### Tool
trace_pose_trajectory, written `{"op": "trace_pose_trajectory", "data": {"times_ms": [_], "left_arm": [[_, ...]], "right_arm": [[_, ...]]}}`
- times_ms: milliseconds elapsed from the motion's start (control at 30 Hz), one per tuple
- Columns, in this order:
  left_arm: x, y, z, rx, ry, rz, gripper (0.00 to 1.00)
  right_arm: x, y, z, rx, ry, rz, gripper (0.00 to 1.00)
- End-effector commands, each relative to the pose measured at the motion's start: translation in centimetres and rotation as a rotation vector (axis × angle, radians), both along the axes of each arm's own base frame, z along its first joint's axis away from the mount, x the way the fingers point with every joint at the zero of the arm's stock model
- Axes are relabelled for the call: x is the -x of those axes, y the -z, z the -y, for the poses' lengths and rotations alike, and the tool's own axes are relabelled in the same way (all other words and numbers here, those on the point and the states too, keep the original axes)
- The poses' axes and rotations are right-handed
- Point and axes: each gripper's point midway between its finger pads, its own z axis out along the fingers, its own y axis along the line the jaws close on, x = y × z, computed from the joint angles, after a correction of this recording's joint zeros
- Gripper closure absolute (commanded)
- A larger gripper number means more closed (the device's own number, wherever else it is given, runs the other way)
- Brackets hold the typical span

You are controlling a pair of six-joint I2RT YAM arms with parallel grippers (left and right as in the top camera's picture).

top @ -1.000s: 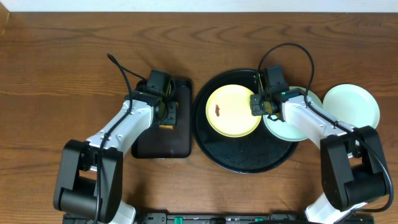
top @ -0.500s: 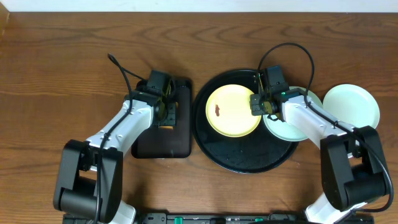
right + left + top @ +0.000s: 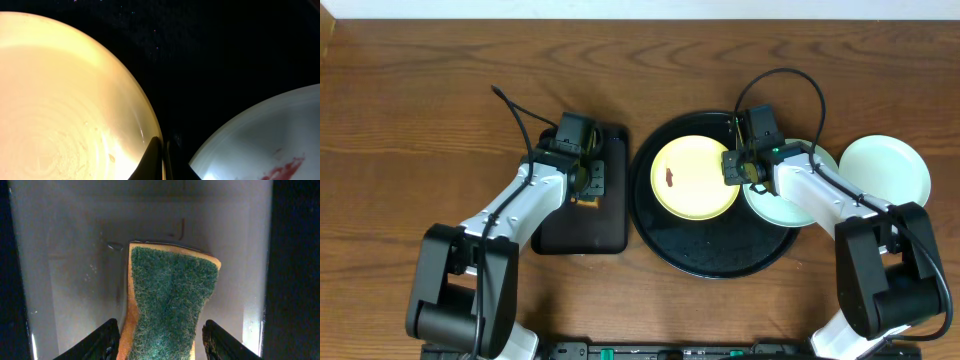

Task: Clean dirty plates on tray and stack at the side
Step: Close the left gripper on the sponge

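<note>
The left gripper (image 3: 160, 339) is open around the green-faced sponge (image 3: 170, 300), a finger beside each long side. The sponge sits over the small rectangular black tray (image 3: 575, 235), which holds nothing else. The right gripper (image 3: 161, 152) has its fingers pressed together, tips at the right rim of the yellow plate (image 3: 65, 100); whether the rim is pinched cannot be told. That plate lies inside the round black tray (image 3: 710, 250), left of centre, with a brown smear (image 3: 670, 178). Beside it a mint plate (image 3: 260, 135), smeared reddish, rests at the tray's right edge under the right arm. Another mint plate (image 3: 885, 170) lies outside the tray on the wooden table (image 3: 420, 100).
</note>
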Motion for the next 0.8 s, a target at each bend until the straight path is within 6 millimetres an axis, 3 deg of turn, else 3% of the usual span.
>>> {"op": "trace_pose_trajectory", "data": {"times_ms": [0,367,600,767], "left_arm": [[0.84,1.58,-0.47,-0.018,-0.014,-0.047,0.45],[0.96,1.99,-0.50,-0.021,-0.014,-0.058,0.49],[0.95,1.99,-0.49,-0.021,-0.014,-0.058,0.60],[1.31,2.25,-0.57,-0.023,-0.014,-0.069,0.55]], "right_arm": [[0.31,0.52,-0.52,0.006,-0.015,-0.009,0.98],[0.22,0.49,-0.53,0.005,-0.015,-0.005,0.98],[0.22,0.49,-0.54,0.005,-0.016,-0.005,0.98],[0.22,0.49,-0.52,0.005,-0.015,-0.005,0.98]]}}
